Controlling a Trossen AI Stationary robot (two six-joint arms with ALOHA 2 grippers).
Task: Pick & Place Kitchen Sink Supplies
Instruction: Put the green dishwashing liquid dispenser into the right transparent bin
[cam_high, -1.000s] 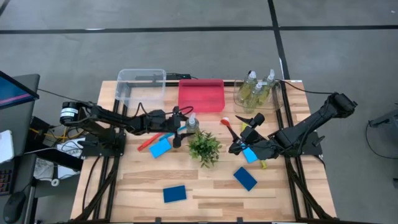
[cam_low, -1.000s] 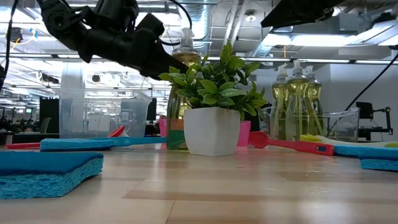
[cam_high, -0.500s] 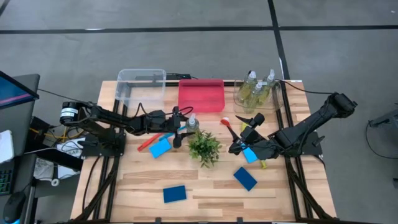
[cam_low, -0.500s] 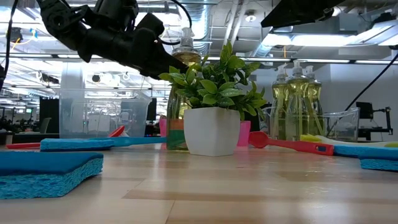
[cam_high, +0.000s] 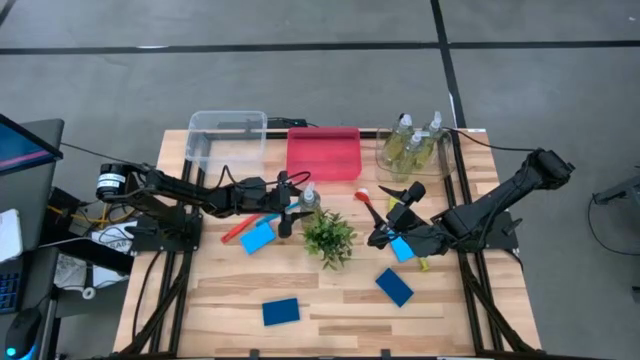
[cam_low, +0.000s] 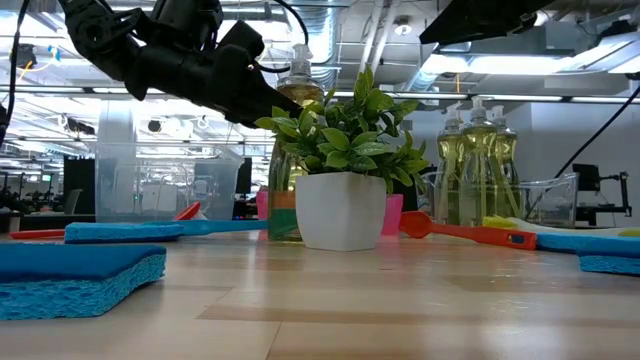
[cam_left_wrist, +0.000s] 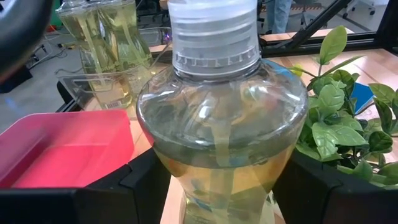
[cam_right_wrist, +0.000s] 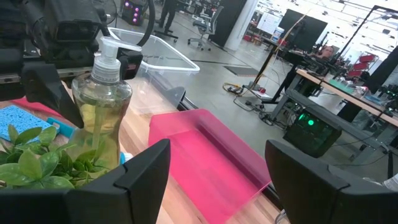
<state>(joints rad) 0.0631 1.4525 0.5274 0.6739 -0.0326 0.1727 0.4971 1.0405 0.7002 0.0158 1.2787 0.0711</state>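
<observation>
**Pump bottle being gripped, lift comes next**

The left gripper (cam_high: 296, 208) is placed around a pump bottle (cam_high: 309, 198) that stands on the table (cam_high: 330, 300) just beside the small plant (cam_high: 329, 236). In the left wrist view the bottle (cam_left_wrist: 221, 124) is seen sitting right between the two fingers (cam_left_wrist: 146, 186), which look pressed against its sides, so it's judged to be held. The grasp step seems to be in hand; the bottle is still on the wood. Next, a straight lift is probably called for, kept clear of the plant leaves, then a carry toward a bin.

The right gripper (cam_high: 385, 232) is parked past the plant, fingers spread wide with nothing held, near a blue sponge (cam_high: 402, 248).
</observation>
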